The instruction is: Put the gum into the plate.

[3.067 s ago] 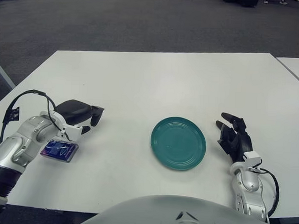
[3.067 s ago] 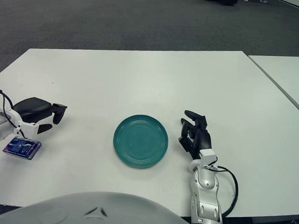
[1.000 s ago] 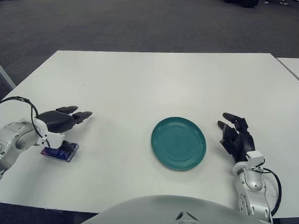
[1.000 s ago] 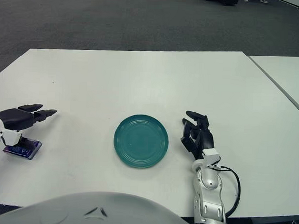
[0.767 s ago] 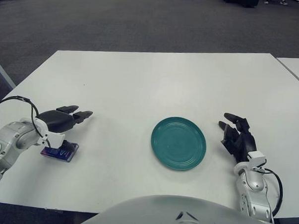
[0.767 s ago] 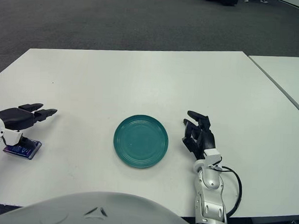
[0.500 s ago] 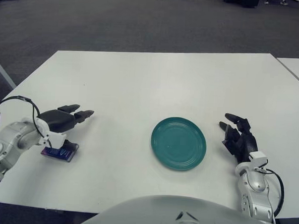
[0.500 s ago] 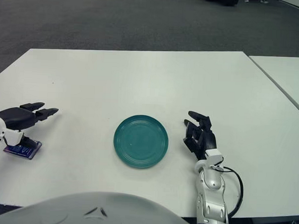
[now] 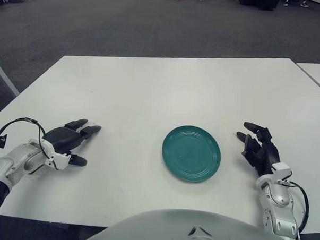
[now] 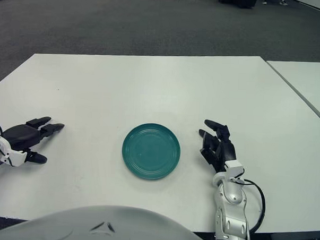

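Gum cannot be seen in either view; where it lies I cannot tell. Left hand [image 9: 67,141] shows fingers spread, grasping nothing, well left of the green plate [image 9: 191,153]. Right hand [image 9: 261,148], relaxed, shows right of it.

Plate [image 9: 191,153] on surface [image 9: 166,88], near its front edge. Left hand [image 9: 63,141] well left of plate, fingers [image 9: 85,130] pointing toward plate. Right hand [image 9: 261,150] just right of plate. Second surface [image 9: 317,71] behind and right of plate.
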Tool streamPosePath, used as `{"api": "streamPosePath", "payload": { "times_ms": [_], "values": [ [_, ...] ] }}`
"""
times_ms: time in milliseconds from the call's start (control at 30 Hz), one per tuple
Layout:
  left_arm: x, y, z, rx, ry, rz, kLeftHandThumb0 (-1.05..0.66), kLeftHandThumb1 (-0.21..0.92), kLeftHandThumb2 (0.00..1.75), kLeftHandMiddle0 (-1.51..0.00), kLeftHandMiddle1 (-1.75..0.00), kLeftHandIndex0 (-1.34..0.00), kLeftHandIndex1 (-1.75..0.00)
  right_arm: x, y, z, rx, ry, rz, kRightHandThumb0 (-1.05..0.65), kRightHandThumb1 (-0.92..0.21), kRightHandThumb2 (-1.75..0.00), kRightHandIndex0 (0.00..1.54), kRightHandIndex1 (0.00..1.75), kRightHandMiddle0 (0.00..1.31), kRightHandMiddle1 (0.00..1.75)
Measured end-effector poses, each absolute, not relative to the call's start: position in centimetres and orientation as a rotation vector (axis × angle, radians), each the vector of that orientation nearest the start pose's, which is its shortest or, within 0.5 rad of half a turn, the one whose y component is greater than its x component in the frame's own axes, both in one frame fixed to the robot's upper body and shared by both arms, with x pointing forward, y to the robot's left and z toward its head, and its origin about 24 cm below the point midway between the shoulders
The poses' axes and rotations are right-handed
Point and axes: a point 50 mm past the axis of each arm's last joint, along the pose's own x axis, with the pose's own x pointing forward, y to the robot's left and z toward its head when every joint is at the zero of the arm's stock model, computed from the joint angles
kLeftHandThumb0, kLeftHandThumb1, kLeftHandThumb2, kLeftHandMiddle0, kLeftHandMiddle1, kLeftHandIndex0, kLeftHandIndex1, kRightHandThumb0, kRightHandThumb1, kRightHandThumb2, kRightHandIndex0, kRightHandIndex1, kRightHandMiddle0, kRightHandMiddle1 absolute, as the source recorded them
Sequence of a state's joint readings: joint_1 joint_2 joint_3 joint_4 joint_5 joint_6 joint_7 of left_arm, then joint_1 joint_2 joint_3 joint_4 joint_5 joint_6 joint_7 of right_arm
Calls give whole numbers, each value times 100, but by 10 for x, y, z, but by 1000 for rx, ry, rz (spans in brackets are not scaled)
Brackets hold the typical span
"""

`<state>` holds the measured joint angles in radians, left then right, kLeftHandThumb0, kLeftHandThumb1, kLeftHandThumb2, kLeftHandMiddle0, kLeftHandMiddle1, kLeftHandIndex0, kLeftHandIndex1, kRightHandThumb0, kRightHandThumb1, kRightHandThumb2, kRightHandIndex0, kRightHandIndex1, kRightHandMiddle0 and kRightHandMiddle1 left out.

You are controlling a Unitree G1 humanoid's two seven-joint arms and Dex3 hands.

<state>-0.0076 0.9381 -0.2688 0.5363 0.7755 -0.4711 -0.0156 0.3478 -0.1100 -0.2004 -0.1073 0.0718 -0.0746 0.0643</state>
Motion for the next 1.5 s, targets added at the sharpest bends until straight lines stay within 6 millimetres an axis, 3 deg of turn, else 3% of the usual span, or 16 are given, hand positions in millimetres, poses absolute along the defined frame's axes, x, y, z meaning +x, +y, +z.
{"api": "streamPosePath", "payload": {
  "times_ms": [467,1133,1233,1500],
  "values": [
    [216,304,-2,1519,107,-540,-105,92,13,-27,-9,0,-92,179,-246,12,-97,141,-198,-87,-92,-86,30,50,1,109],
    [222,305,3,1499,64,-564,-97,92,11,-34,-18,0,-122,182,-249,12,-107,140,-192,-86,-92,-88,31,47,0,101],
    [219,303,7,1486,48,-586,-98,92,13,-22,-49,0,-135,182,-248,13,-107,139,-192,-86,-92,-88,32,47,0,100],
    [218,296,20,1437,-25,-561,-99,92,21,-15,-88,0,-152,182,-248,13,-108,139,-196,-86,-92,-87,33,46,0,101]
  ]
}}
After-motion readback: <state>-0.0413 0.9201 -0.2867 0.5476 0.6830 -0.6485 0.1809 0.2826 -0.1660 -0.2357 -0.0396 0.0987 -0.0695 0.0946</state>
